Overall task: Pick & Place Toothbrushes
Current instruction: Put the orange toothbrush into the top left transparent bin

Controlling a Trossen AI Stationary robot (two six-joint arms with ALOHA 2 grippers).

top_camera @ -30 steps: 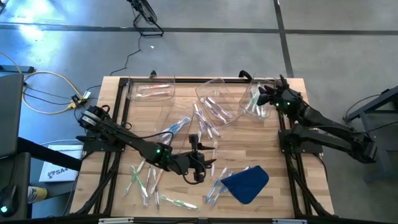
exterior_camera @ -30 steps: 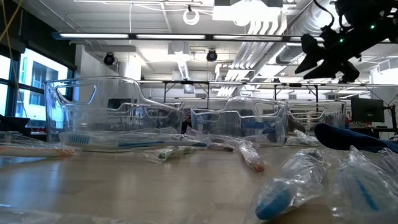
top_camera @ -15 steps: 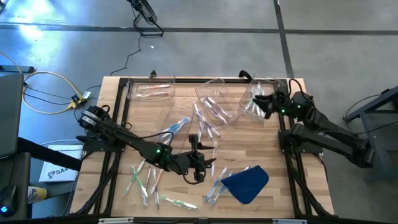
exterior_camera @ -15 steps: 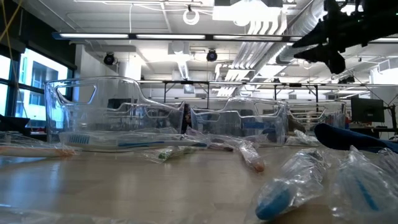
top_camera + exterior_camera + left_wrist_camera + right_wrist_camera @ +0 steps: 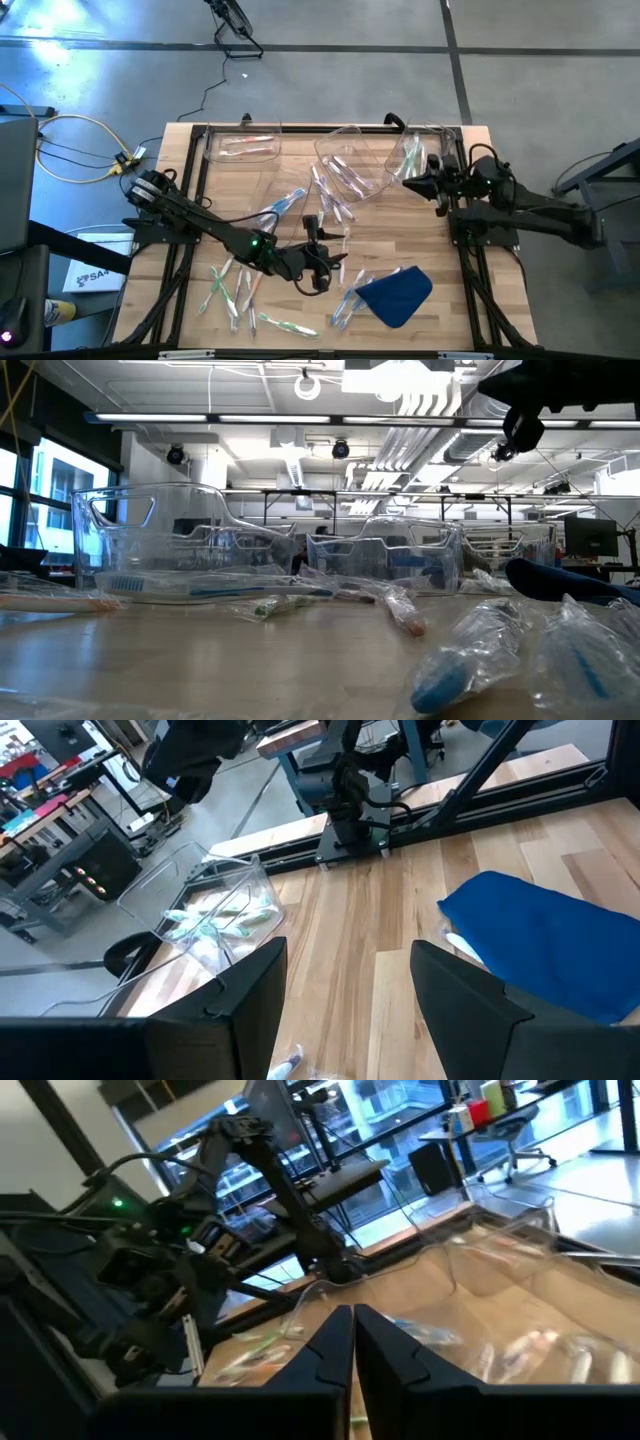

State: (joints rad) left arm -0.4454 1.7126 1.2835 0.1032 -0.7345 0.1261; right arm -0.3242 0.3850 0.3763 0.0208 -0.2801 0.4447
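Pale wood tabletop (image 5: 420, 235) fills the middle of the high view, littered with wrapped toothbrushes (image 5: 232, 290): one cluster at lower left of the frame, more strewn near centre (image 5: 330, 205), and a few beside the blue cloth (image 5: 395, 294) at lower centre-right. Three clear plastic bins sit along the upper edge: the left bin (image 5: 242, 147) holds a couple of toothbrushes, the middle bin (image 5: 350, 165) lies tilted with several inside, and the right bin (image 5: 417, 155) at upper right also holds some. Right gripper (image 5: 412, 183) is at upper right, just below the right bin, raised off the table; its fingers (image 5: 335, 1345) are pressed together with nothing visible between them in the right wrist view. Left gripper (image 5: 322, 270) is low over the table at lower centre, just left of the blue cloth, fingers (image 5: 255, 985) half open and empty. In the low view, toothbrushes in crinkled wrappers (image 5: 470, 645) lie in the foreground, bins behind them, and the right arm shows dark at the upper right.
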